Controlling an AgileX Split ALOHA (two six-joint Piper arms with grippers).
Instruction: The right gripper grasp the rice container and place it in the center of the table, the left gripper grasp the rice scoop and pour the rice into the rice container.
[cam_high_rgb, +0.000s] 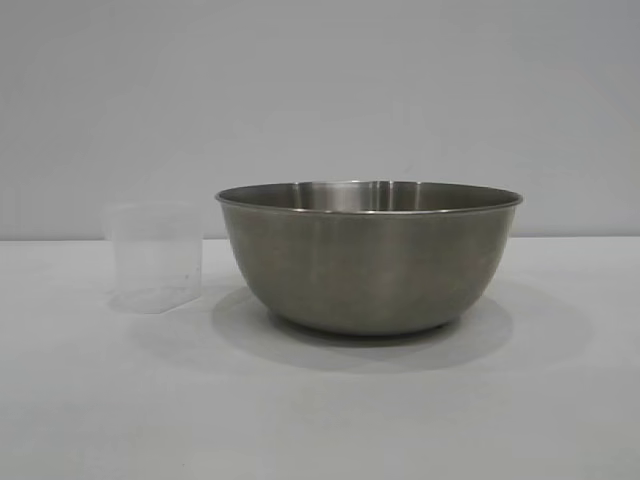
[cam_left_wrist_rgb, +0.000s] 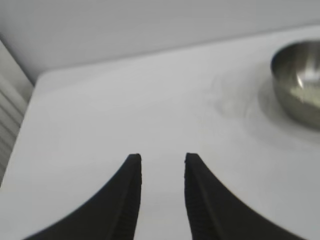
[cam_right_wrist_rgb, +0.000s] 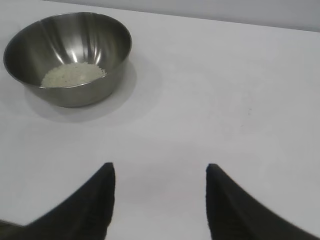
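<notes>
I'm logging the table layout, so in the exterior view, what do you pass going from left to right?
The rice scoop, a small clear plastic cup standing upright → the rice container, a wide steel bowl, both on the white table. Neither gripper shows in that view.

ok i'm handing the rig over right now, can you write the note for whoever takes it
Left gripper: open, holding nothing, over bare table, away from the bowl.
Right gripper: open wide, holding nothing, also back from the bowl.
Rice container: upright on the table near the middle of the exterior view, rice already in its bottom.
Rice scoop: upright on the table beside the bowl, apart from it, looks empty.
Done: bowl placed, rice poured, scoop set down.
Left: apparently nothing.
</notes>
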